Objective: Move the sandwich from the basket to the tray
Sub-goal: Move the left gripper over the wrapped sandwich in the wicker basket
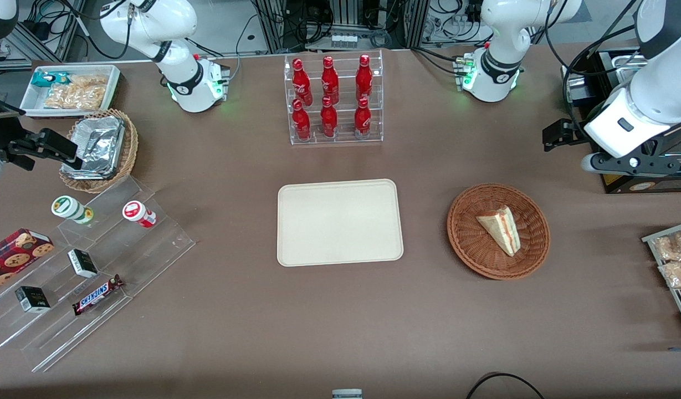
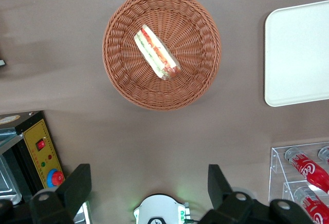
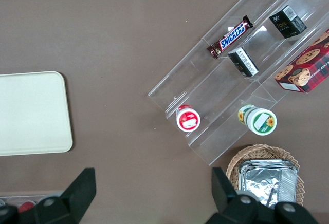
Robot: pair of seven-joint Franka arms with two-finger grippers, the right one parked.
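The sandwich (image 1: 501, 228) (image 2: 157, 53), a pale bread wedge with red and green filling, lies in the round reddish-brown basket (image 1: 467, 244) (image 2: 123, 80). The cream tray (image 1: 340, 221) (image 2: 298, 54) lies bare at the table's middle, beside the basket toward the parked arm's end. My left gripper (image 1: 557, 136) (image 2: 149, 183) hangs high above the table, farther from the front camera than the basket and toward the working arm's end. It is open wide, and only brown table and the arm's base show between its black fingers (image 2: 77, 185).
A clear rack of red bottles (image 1: 333, 100) (image 2: 308, 170) stands farther back than the tray. A black control box (image 2: 36, 152) sits under the working arm, with a wire rack of snack bags (image 1: 675, 266) nearer the camera. Acrylic steps (image 1: 96, 266) with snacks lie toward the parked arm's end.
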